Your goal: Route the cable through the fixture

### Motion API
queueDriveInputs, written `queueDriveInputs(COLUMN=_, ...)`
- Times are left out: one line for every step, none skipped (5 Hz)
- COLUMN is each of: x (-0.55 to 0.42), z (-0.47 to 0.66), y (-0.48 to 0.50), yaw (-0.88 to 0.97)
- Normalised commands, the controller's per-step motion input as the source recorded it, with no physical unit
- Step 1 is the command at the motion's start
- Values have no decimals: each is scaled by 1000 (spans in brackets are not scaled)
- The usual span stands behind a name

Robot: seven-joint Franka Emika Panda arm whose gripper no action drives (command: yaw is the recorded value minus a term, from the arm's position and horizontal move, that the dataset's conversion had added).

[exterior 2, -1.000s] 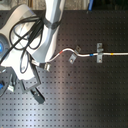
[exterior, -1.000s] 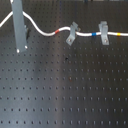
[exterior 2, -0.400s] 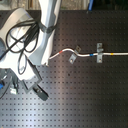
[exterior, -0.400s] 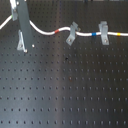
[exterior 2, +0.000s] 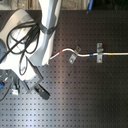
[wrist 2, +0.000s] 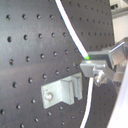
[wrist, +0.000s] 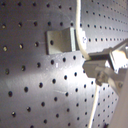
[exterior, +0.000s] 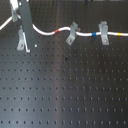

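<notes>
The pincer (wrist 2: 98, 70), clenching the cable (wrist 2: 74, 35), is arriving beside the clip (wrist 2: 61, 93) after dragging it leftward; seating comes next.

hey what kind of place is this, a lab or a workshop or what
Likely a robotics lab bench: a black perforated breadboard table, grey clip fixtures bolted on it, and a banded white cable strung through them.

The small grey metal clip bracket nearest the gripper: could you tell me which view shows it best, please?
The second wrist view: the small grey metal clip bracket takes up a small part of the frame, notch and foot visible, the white cable beside it. The first wrist view shows it side-on; the first exterior view, small; the second exterior view hides it.
</notes>
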Motion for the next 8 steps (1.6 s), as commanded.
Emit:
queueDriveInputs(x=-240, z=259, y=30, yaw=-43)
queueDriveInputs(x=-236, z=276, y=-15, yaw=-17)
queueDriveInputs(x=-258, z=283, y=-25, yaw=0)
queueDriveInputs(x=-285, z=308, y=-49, yaw=0)
queueDriveInputs(x=-260, z=209, y=-35, yaw=0)
queueDriveInputs(x=-153, z=1, y=78, yaw=123)
queueDriveInputs(x=-13, z=-35, y=17, yaw=0)
queueDriveInputs(x=-156, z=-145, y=92, yaw=49)
